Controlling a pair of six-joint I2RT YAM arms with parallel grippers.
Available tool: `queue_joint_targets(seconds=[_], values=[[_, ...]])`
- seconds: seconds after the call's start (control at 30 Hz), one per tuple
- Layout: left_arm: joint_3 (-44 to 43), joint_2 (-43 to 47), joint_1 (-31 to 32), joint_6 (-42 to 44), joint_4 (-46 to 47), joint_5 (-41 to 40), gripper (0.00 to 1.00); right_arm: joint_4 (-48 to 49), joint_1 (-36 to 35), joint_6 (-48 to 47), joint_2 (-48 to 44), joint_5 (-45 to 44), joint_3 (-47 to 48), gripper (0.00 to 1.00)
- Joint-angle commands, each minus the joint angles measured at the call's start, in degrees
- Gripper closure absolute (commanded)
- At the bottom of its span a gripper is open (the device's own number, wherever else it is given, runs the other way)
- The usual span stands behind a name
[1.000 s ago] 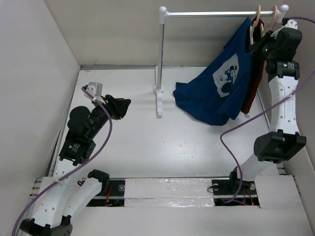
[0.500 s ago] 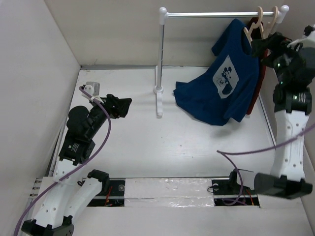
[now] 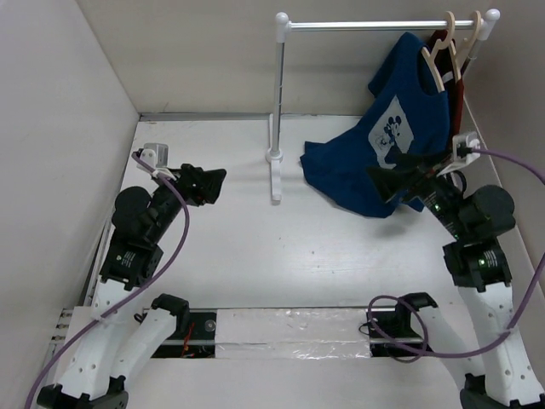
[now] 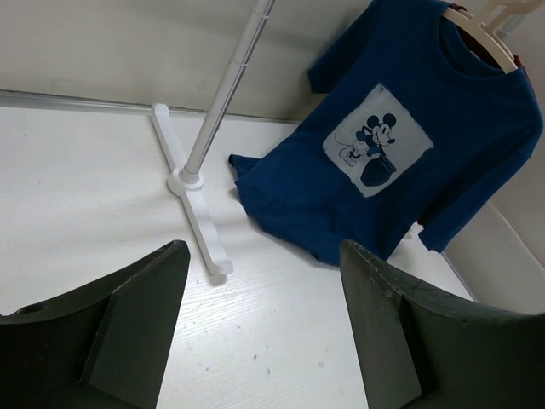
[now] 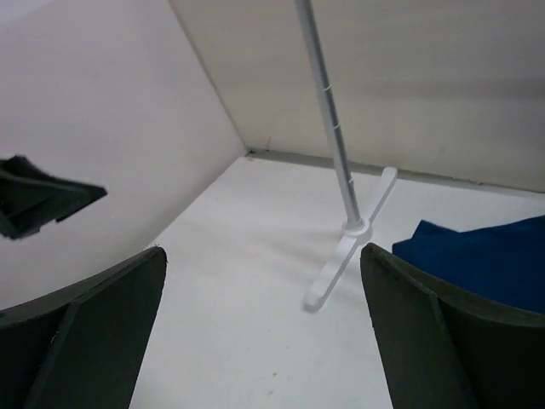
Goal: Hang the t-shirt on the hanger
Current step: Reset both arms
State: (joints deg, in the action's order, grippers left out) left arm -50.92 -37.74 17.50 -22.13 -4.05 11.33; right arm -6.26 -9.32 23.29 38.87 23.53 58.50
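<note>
Plain pale walls [image 3: 187, 51] enclose a white table [image 3: 255, 247] bearing a clothes rail [image 3: 366, 25].

The middle of the counter [image 3: 255, 256] lay bare between the two arms, open from the near edge up to the rail's foot and the t-shirt's hem. The clothes rail's upright post [image 3: 278, 94] and flat foot [image 3: 274, 175] stood at back centre, between the left gripper [image 3: 215, 186] and the garments. The t-shirt [image 3: 387, 136] draped from the hanger [image 3: 438, 55] down onto the counter, its hem pooled right of the foot, filling the back right corner; the right gripper [image 3: 383, 183], jaws apart, sat close before that fabric. The dark red shirt [image 3: 460, 89] took up the gap toward the right wall. The crossbar [image 3: 366, 25] spanned overhead. The left wall [image 3: 60, 128] hemmed the left arm closely.
</note>
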Motion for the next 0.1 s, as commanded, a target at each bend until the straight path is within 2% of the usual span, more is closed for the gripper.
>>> queue_joint_targets(seconds=[0.0, 0.07], values=[[0.6, 0.6, -0.3, -1.1, 3.6, 1.4, 0.31, -2.3, -1.8, -2.9, -5.5, 1.6, -1.5, 0.00], [0.6, 0.6, -0.3, -1.6, 3.6, 0.5, 0.28, -5.0, -2.3, -4.4, -7.7, 1.3, -1.4, 0.00]])
